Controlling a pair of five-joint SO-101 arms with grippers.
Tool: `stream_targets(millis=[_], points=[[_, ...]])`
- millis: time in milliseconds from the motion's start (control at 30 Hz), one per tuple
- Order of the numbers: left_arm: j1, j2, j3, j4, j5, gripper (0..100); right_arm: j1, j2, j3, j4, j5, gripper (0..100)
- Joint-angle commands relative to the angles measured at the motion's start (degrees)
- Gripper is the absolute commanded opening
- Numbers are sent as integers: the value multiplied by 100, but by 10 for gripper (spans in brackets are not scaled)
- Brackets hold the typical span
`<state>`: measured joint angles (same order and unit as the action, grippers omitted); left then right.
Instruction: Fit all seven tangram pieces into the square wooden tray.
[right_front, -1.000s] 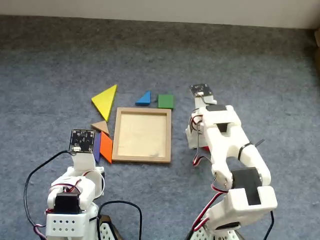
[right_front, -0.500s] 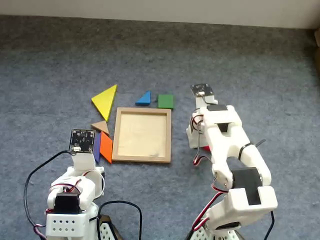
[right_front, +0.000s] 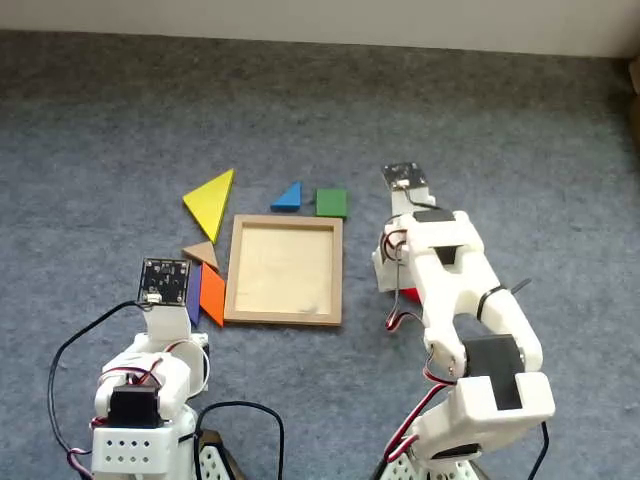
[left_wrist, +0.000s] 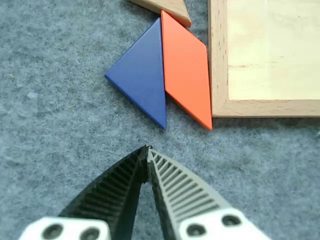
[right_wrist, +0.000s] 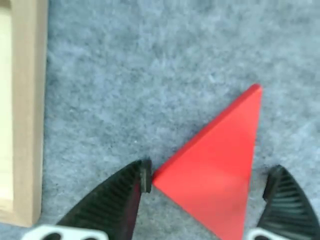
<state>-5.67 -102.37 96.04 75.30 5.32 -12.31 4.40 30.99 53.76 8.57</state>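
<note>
The square wooden tray (right_front: 285, 270) lies empty in the middle of the carpet. Beside one side of it, in the right wrist view, lies a red triangle (right_wrist: 220, 170). My right gripper (right_wrist: 208, 179) is open, low over it, one finger on either side of the triangle's wide end. Off the tray's opposite side lie a dark blue triangle (left_wrist: 142, 85) and an orange parallelogram (left_wrist: 186, 85), edge to edge. My left gripper (left_wrist: 146, 150) is shut and empty, just short of them. A tan triangle (right_front: 201, 253), a yellow triangle (right_front: 212, 200), a small blue triangle (right_front: 288, 197) and a green square (right_front: 331, 203) lie around the tray.
The tray's raised rim (right_wrist: 27, 100) runs close beside the red triangle. Grey carpet covers the whole table. The right arm (right_front: 440, 260) stretches along the tray's right side and covers most of the red piece (right_front: 408, 294) from above.
The right arm has edged very slightly forward; a sliver more red shows beside it. The left arm and the pieces have kept still.
</note>
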Motion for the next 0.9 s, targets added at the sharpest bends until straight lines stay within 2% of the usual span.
stream_targets(millis=[0,133,300,533,733,867], points=[[-84,-75,110,26,-35,7,145,-40,-321,-92,26,282],[-84,-75,110,26,-35,7,145,-40,-321,-66,44,265],[-84,-75,110,26,-35,7,145,-92,-356,215,70,166],[-84,-75,110,26,-35,7,66,-101,-374,391,79,152],[-84,-75,110,26,-35,7,13,-312,-374,541,62,163],[-84,-75,110,26,-35,7,4,-1103,-330,1095,35,272]])
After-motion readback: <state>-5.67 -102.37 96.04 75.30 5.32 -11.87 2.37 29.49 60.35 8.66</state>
